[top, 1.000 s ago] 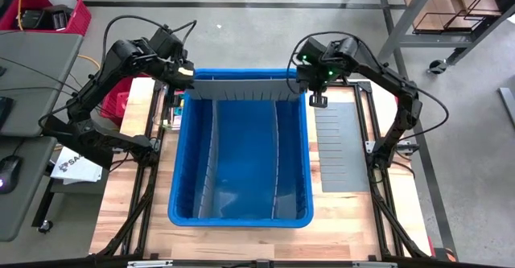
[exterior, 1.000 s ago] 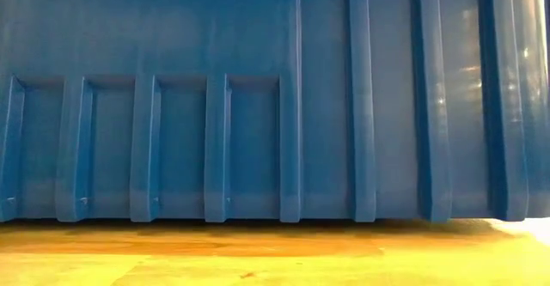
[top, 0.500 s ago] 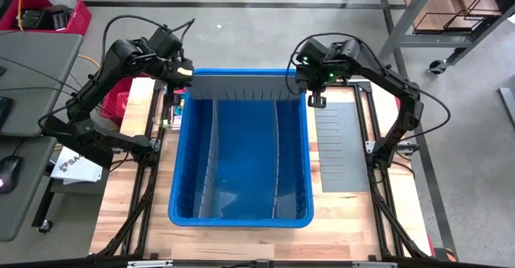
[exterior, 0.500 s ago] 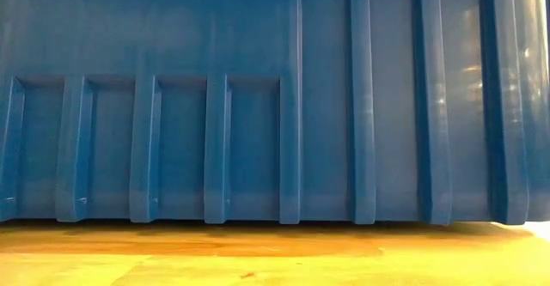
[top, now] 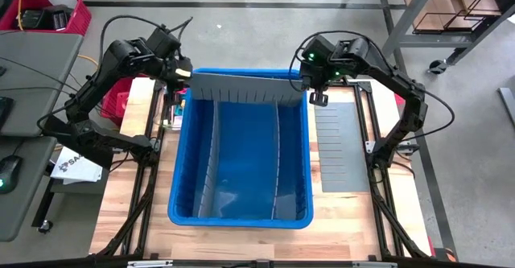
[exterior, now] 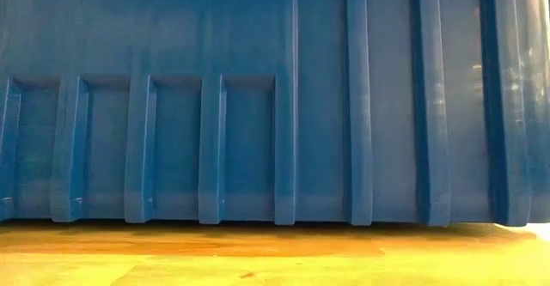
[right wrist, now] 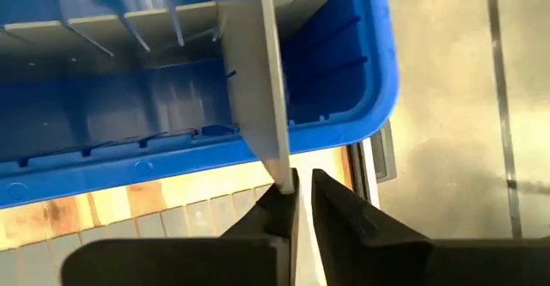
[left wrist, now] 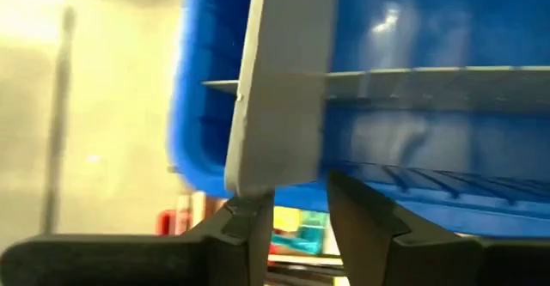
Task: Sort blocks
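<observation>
Left end effector slightly open around the grey divider panel end, at the blue bin far rim. Right end effector barely parted, panel's other corner between its fingers.

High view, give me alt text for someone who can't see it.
Seen from above, a grey divider panel spans the far end of a large blue bin on a wooden table, with the left gripper and right gripper at its ends. Two more dividers stand inside; another grey panel lies right of it.
</observation>
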### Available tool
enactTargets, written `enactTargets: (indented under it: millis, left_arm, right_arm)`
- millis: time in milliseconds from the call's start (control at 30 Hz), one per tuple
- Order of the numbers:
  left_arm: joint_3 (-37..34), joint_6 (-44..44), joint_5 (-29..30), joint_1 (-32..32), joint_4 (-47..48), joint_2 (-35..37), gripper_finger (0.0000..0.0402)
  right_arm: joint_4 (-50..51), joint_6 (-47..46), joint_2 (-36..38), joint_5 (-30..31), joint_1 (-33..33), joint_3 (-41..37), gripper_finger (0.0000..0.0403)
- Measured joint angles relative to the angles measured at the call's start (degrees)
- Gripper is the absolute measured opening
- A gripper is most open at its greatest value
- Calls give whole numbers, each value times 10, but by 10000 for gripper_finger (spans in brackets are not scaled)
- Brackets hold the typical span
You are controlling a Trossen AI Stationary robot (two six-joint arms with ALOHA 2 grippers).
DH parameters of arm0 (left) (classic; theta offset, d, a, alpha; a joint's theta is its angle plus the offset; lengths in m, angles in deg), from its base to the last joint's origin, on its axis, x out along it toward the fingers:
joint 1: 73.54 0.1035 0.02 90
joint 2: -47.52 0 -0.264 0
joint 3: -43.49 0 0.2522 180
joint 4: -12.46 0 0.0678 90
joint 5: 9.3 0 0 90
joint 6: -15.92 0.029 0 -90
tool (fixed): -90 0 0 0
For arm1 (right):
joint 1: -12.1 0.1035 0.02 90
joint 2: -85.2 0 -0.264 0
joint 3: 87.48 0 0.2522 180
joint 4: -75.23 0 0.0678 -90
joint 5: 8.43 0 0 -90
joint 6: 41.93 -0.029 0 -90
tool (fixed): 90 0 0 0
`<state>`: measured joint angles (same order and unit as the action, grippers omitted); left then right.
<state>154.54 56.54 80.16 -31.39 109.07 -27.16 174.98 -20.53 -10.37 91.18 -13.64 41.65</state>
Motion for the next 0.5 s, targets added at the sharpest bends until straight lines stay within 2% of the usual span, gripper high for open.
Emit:
enactTargets:
  millis: [167, 333, 500]
  left_arm:
    - [59, 0, 50, -7, -6, 0, 139]
    - [116, -32, 60, -7, -4, 0, 152]
    - [143, -71, 51, -16, -2, 1, 153]
  right_arm:
    - [-5, 2, 1, 33, -1, 39, 39]
    - [-3, -4, 1, 69, -5, 96, 44]
    - [-3, -26, 2, 74, -5, 158, 44]
